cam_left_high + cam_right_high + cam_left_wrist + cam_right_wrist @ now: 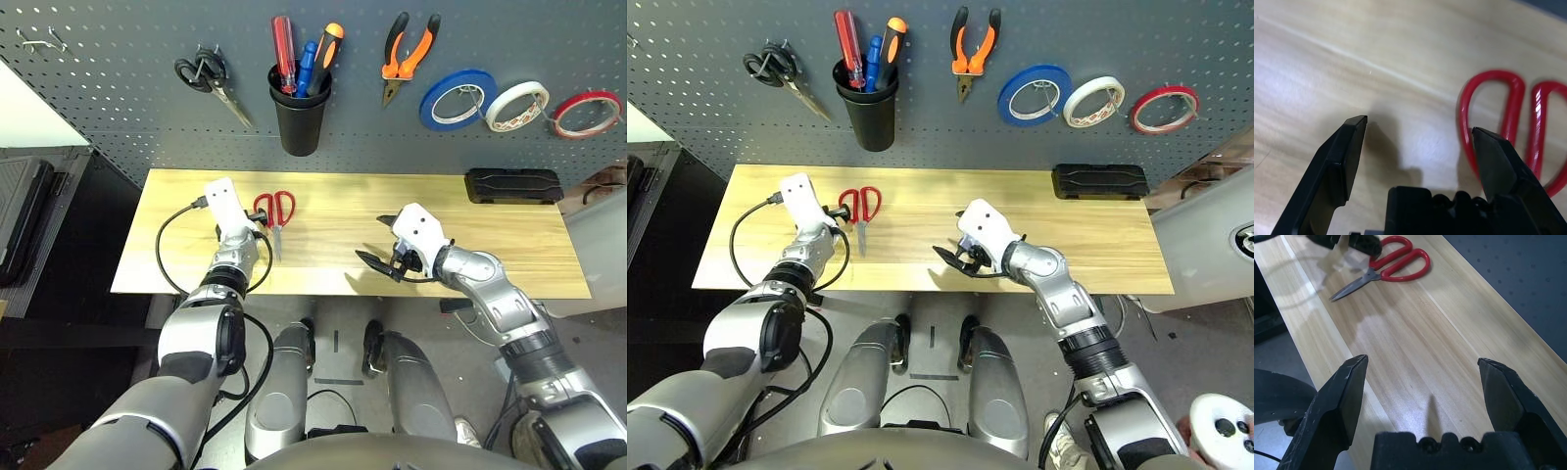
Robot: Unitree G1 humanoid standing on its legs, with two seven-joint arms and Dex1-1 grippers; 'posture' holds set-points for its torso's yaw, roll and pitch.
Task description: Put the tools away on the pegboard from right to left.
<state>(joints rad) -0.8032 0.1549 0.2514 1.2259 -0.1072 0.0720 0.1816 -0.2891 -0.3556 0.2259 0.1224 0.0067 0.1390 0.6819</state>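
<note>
Black cup (pixel 300 121) on pegboard (pixel 157 108) holding red-handled screwdriver (pixel 284 54), blue tool (pixel 306 69), orange-black tool (pixel 327 59); left pincer (pixel 1420 125), right pincer (pixel 1422 360) spread.

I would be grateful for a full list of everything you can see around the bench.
pegboard: one, grey, behind bench
bench: one, pale wood, before robot
red-handled scissors: one, on bench
case: one, black, bench's right rear
black-handled scissors: one, pegboard left
cup: one, black, on pegboard
screwdrivers: red, blue, orange-black, in cup
pliers: one, orange-black, pegboard
tape rolls: three, blue, white, red, pegboard right
claws: two, black, open, over bench
arms: two, silver
</note>
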